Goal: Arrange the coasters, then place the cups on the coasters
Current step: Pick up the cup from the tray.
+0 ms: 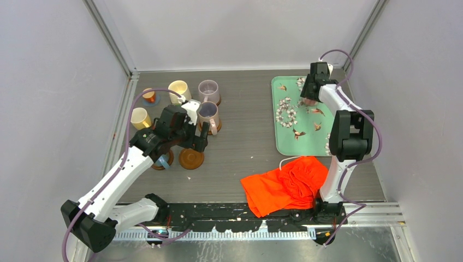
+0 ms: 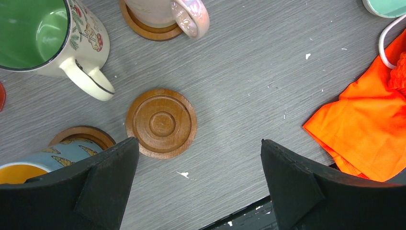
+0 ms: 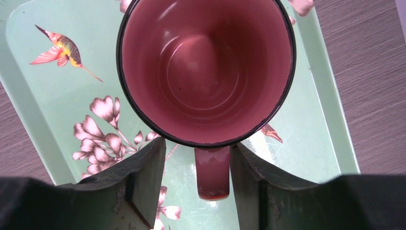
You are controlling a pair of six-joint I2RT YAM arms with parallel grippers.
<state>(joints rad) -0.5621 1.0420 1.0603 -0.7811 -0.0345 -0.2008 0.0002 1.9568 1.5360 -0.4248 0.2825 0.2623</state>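
Mug sits on the tray, handle pointing straight back between the right gripper's fingers, which straddle it, apart, not clamped yet. Meanwhile the left gripper hangs wide open over a bare coaster.

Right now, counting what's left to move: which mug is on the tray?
The dark pink mug: it alone stands on the floral tray, its handle between the right claw's fingers. The other mugs are grouped on the table's left side.

left end effector spread wide, right arm extended
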